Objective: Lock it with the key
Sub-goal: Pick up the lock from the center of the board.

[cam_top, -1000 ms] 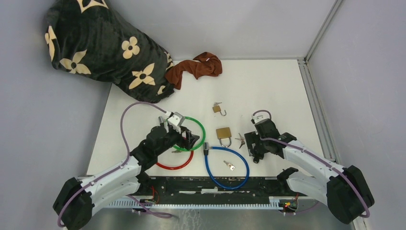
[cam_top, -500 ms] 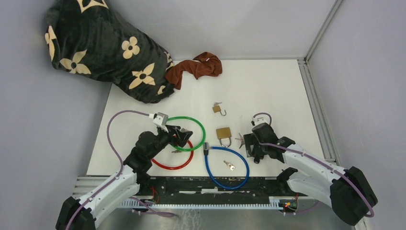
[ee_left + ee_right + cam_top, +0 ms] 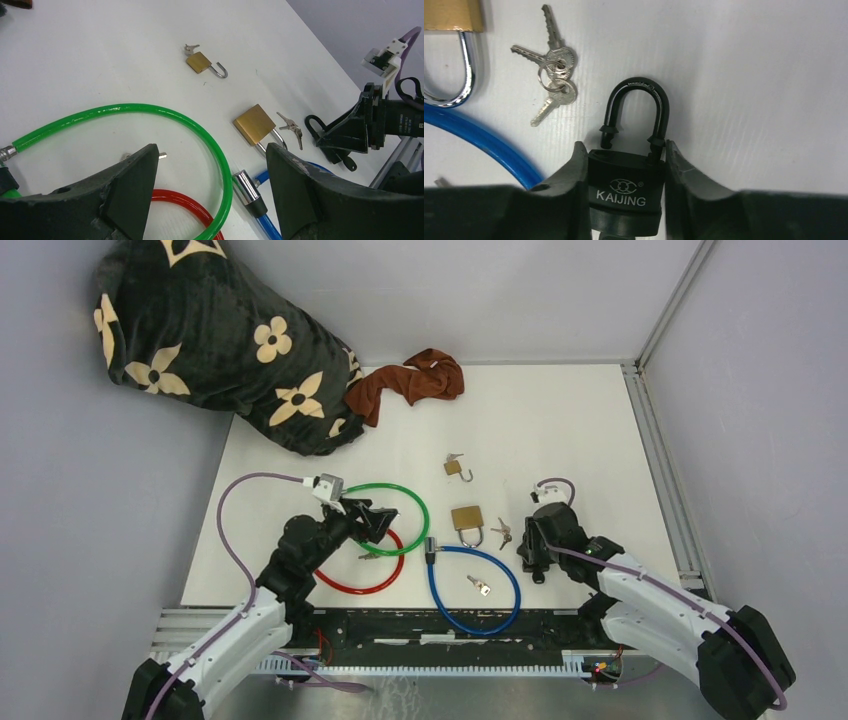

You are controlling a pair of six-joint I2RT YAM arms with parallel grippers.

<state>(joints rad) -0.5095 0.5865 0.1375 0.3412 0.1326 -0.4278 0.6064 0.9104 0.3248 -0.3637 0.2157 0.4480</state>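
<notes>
- Right wrist view: the right gripper (image 3: pixel 625 150) presses its fingers on both sides of the black padlock (image 3: pixel 626 192), clamping the body. KAIJING reads on the face, and the shackle stands open with one leg out of the body.
- Just beyond the shackle, to its left, a bunch of keys (image 3: pixel 553 85) lies flat on the white table (image 3: pixel 749 75), apart from the lock.
- In the top view that padlock cannot be told from the black gripper. This view adds a large brass padlock (image 3: pixel 466 517) just beside the keys, a small brass padlock (image 3: pixel 454 467) further back, and a single key (image 3: pixel 479 586) inside the blue cable loop (image 3: pixel 431 585).
- Left wrist view: the left gripper (image 3: pixel 210 150) gapes wide, with nothing between its fingers, above the green cable loop (image 3: pixel 125 107) and the red cable (image 3: pixel 185 201).
- That view also shows a key at the base of the small brass padlock, whose shackle is open.
</notes>
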